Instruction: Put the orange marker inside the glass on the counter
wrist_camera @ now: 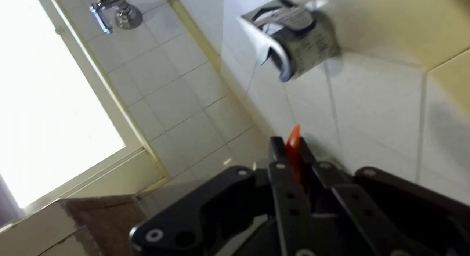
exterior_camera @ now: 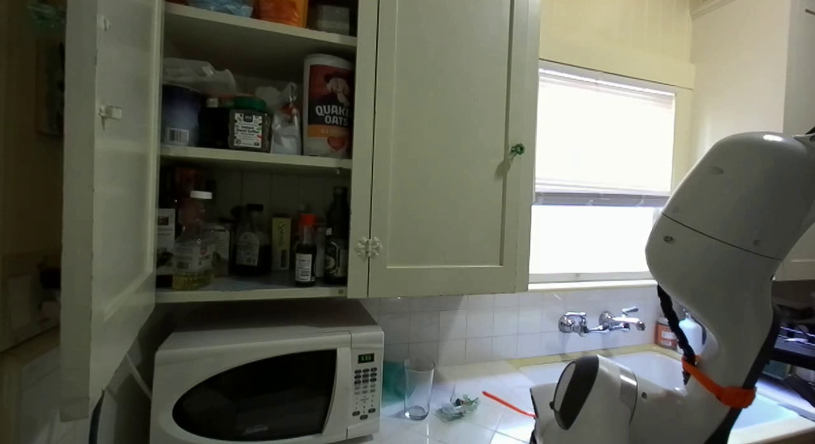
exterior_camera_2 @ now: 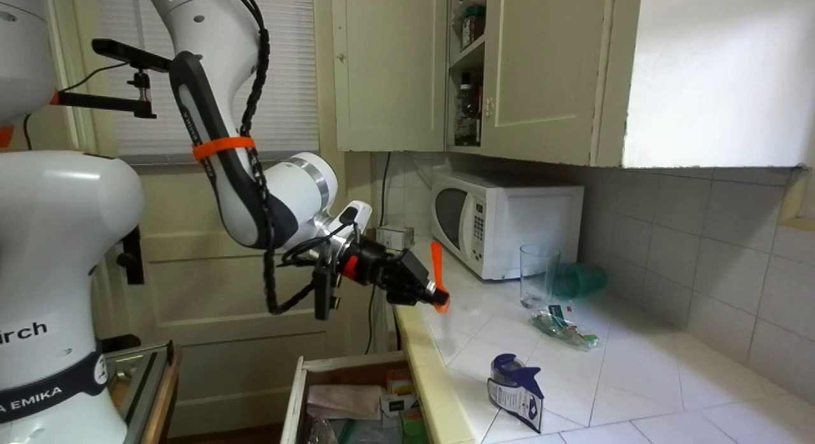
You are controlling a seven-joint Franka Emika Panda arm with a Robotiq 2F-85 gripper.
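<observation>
Here, in an exterior view, the black claw (exterior_camera_2: 439,296) at the end of the Panda arm (exterior_camera_2: 235,55) has the orange marker (exterior_camera_2: 437,265) clasped near its lower end; the marker looks almost upright and is well apart from the clear drinking glass (exterior_camera_2: 539,275). That glass stands upright on the white-tiled worktop (exterior_camera_2: 637,367), just beside the white microwave (exterior_camera_2: 531,227), with a translucent teal tumbler (exterior_camera_2: 581,280) behind it and crumpled clear plastic packaging (exterior_camera_2: 563,327) in front. Nearer the camera sits a curled navy-and-white pouch (exterior_camera_2: 517,396), and below the worktop's yellow edge a drawer (exterior_camera_2: 350,362) stands pulled out, a pinkish cloth (exterior_camera_2: 344,401) inside. In an exterior view the arm hides the claw, while the marker slants out past it; above the microwave, a cupboard shelf (exterior_camera: 286,160) carries a Quaker Oats canister (exterior_camera: 328,106) and a green-lidded coffee jar (exterior_camera: 248,123), and a chrome wall faucet (exterior_camera: 602,322) is mounted below the window (exterior_camera: 602,240). In the wrist view the claw's two fingers (wrist_camera: 278,147) press the marker from both sides, its tapered tip poking out beyond them; the pouch lies on the worktop past that tip, and the window glares white at the left.
</observation>
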